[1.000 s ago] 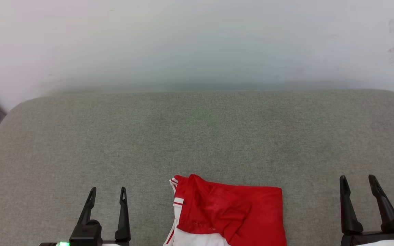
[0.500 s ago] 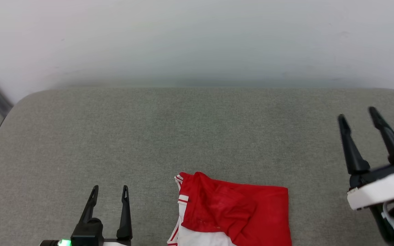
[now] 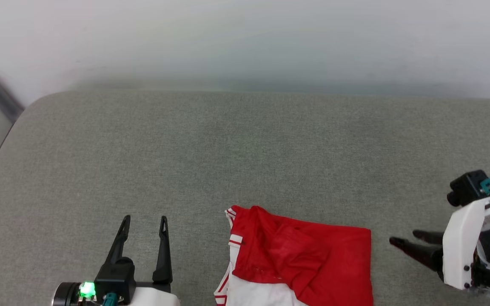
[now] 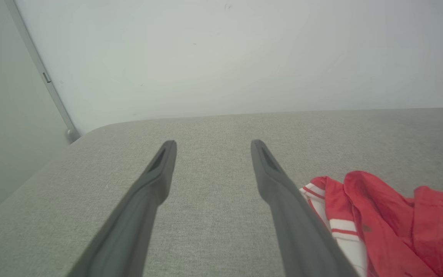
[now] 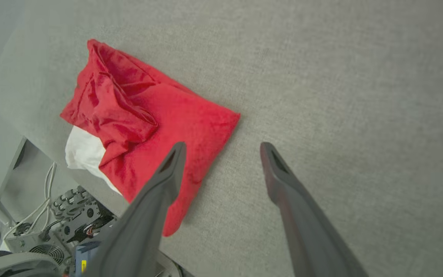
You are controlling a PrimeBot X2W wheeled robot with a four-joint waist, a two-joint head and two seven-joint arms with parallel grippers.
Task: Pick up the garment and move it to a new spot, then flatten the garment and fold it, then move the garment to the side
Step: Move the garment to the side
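Red and bunched, the garment (image 3: 300, 259) sits at the surface's (image 3: 245, 148) near edge. Our left gripper (image 3: 145, 219) and right gripper (image 3: 403, 237) hold their fingers wide and empty. Pinching one layer could drag it off.

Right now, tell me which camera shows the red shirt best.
The right wrist view: the red shirt lies nearly whole there, seen from above. The head view cuts off its near edge; the left wrist view catches its striped-trim side, partly cropped.
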